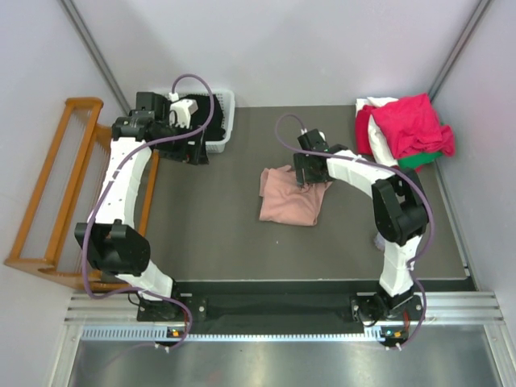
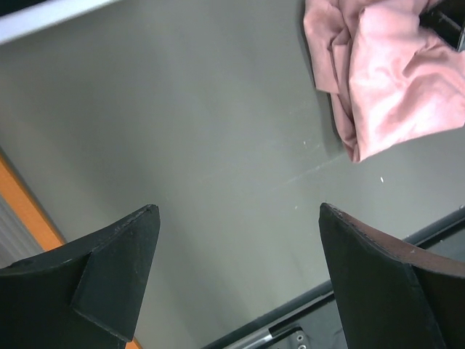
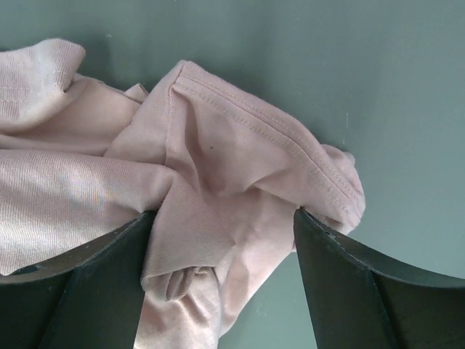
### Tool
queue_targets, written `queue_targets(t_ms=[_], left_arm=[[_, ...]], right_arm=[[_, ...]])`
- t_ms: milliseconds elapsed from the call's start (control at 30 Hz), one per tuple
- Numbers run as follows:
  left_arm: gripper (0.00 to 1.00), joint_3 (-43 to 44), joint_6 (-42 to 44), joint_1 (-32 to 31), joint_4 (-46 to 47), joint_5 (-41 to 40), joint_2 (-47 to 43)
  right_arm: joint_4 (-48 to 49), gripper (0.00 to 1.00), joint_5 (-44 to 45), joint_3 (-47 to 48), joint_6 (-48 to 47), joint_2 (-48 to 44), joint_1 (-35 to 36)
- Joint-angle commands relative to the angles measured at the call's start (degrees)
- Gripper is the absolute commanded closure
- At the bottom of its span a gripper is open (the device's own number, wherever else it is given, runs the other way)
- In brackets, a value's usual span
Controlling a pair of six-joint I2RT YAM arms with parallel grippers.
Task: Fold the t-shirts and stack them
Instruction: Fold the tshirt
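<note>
A dusty-pink t-shirt (image 1: 286, 201) lies bunched in the middle of the dark table (image 1: 210, 242). My right gripper (image 1: 310, 179) is at the shirt's far right corner. In the right wrist view this gripper (image 3: 224, 214) is open, with a hemmed fold of the pink shirt (image 3: 218, 145) lying loose between its fingers. My left gripper (image 1: 184, 150) hovers at the far left of the table. In the left wrist view it (image 2: 238, 211) is open and empty over bare table, with the pink shirt (image 2: 392, 87) well off to one side. More t-shirts are piled at the back right: crimson (image 1: 411, 125), white (image 1: 375, 121), green (image 1: 423, 160).
A white basket (image 1: 222, 113) stands at the back left, just behind the left wrist. A wooden rack (image 1: 56, 193) lies along the table's left side. A black rail (image 1: 322, 286) runs along the table's near edge.
</note>
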Motion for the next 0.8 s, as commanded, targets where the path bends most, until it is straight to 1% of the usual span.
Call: queue_targets(t_ms=[0,67,133,200,400,500,567,700,767], left_arm=[[0.05,-1.09,0.85,0.17,0.34,2.5,-1.22],[0.05,-1.44,0.76,0.17,0.52,3.2,-1.13],[0.05,-1.62,0.85,0.17,0.43,3.81,-0.95],[0.05,-1.44,1.02,0.17,0.17,4.08,-1.04],[0.05,-0.57,1.81,0.17,-0.71,3.64,-2.1],[0.05,-0.39,1.99,0.17,-0.89,3.64,-2.54],[0.05,-0.56,1.99,0.17,-0.89,3.91,-2.36],[0.05,-1.53,1.82,0.17,-0.27,5.13,-2.01],[0.05,-1.62,1.73,0.17,-0.1,5.23,-1.75]], right_arm=[[-0.04,0.25,1.66,2.24,-0.38,-5.9,-0.46],[0.31,0.24,5.17,2.24,-0.99,-7.41,-0.46],[0.05,0.24,7.98,3.55,-2.57,-6.81,-0.8],[-2.05,0.24,8.52,5.13,-2.32,-3.84,-1.51],[-1.53,0.23,9.4,4.79,-1.61,1.36,-2.48],[-1.01,0.2,8.18,3.74,-1.17,2.42,-3.09],[-0.83,0.14,5.89,3.21,-1.52,2.69,-3.18],[-0.13,0.07,2.11,2.5,-1.96,1.03,-4.14],[0.13,0.05,-1.31,2.68,-2.14,0.05,-4.93]])
